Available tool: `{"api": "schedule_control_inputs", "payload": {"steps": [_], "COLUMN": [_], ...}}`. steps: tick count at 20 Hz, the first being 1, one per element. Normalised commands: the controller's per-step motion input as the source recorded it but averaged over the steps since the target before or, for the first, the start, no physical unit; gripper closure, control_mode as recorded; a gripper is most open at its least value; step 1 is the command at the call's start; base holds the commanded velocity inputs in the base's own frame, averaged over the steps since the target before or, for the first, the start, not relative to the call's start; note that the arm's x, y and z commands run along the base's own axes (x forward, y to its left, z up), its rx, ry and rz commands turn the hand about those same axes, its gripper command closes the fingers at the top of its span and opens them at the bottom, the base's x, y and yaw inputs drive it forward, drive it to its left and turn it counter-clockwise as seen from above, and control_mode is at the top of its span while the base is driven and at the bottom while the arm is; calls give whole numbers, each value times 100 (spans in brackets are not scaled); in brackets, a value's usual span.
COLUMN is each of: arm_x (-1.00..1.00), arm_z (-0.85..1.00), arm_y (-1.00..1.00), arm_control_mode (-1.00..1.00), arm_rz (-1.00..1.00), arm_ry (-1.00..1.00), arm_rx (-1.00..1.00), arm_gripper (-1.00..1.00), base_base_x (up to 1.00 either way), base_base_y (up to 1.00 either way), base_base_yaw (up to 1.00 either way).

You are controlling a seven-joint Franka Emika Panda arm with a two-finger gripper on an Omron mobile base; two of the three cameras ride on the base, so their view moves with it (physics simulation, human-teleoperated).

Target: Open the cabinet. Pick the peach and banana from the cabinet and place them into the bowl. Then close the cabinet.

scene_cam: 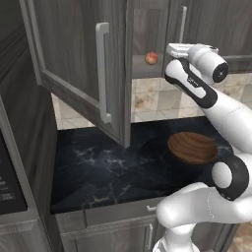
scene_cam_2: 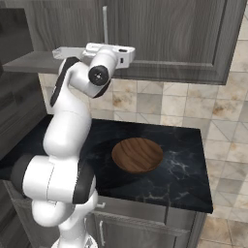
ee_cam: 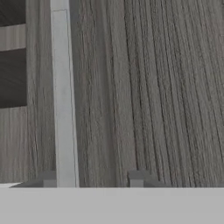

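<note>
Gripper (ee_cam: 92, 179) tips, apart, straddle the cabinet (ee_cam: 153, 87) door's silver handle (ee_cam: 63, 100); peach (scene_cam: 151, 58) inside.

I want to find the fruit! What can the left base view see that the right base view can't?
The left base view has the peach on the cabinet shelf, past the swung-open door, plus a dark appliance at the left. The right base view has a closed cabinet door and more tiled wall. Both share the wooden bowl on the dark counter and the robot arm.
</note>
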Motion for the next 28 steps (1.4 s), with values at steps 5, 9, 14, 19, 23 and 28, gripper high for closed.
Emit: {"api": "schedule_control_inputs", "payload": {"steps": [5, 9, 14, 19, 23, 28], "arm_x": [0, 0, -17, -73, -99, -100], "arm_z": [0, 0, 11, 34, 50, 58], "arm_y": [0, 0, -12, -45, -61, -81], "arm_control_mode": [-100, -100, -100, -100, -100, -100], "arm_rz": [0, 0, 0, 0, -1, -1], "arm_ry": [0, 0, 0, 0, 0, 0], "arm_rx": [0, 0, 0, 0, 4, 8], "arm_gripper": [100, 100, 100, 100, 100, 100], "base_base_x": [0, 0, 0, 0, 0, 0], "base_base_y": [0, 0, 0, 0, 0, 0], "base_base_yaw": [0, 0, 0, 0, 0, 0]}}
